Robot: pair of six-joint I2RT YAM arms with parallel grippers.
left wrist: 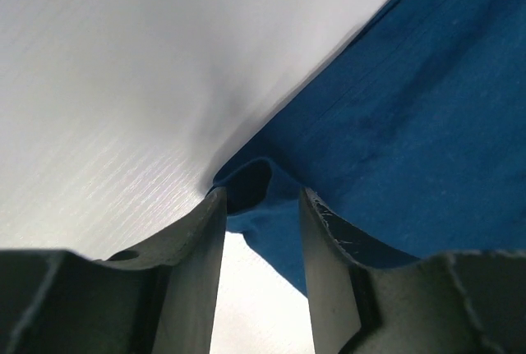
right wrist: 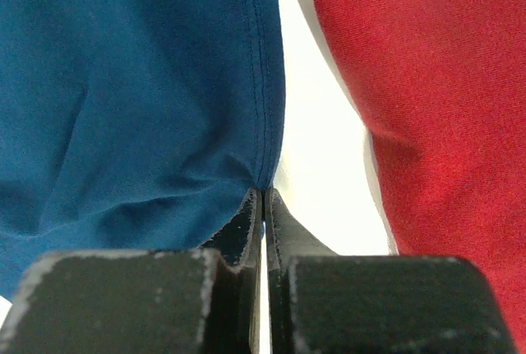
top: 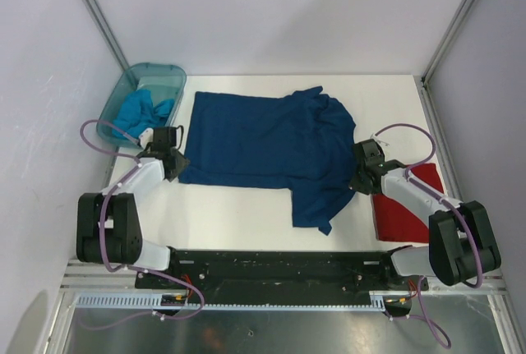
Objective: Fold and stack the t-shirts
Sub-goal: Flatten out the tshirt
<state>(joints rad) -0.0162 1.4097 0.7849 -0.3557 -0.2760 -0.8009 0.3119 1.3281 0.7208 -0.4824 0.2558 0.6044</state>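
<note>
Blue t-shirt (top: 263, 144) lies spread on the table (top: 246, 222) just right of the bin (top: 123, 95), w/ the side away from the bin bunched over. It's light, limp cloth, so I'd judge you should pinch hems/corners, not the middle, & lift both ends together or it'll sag. Your left gripper (left wrist: 261, 198) sits at the shirt corner nearest the bin, jaws narrow but apart, straddling a pucker of hem. Your right gripper (right wrist: 263, 194) is at the edge farthest from the bin, jaws pressed together on the stitched hem, w/ the folded red shirt (top: 407, 206) just beyond.
</note>
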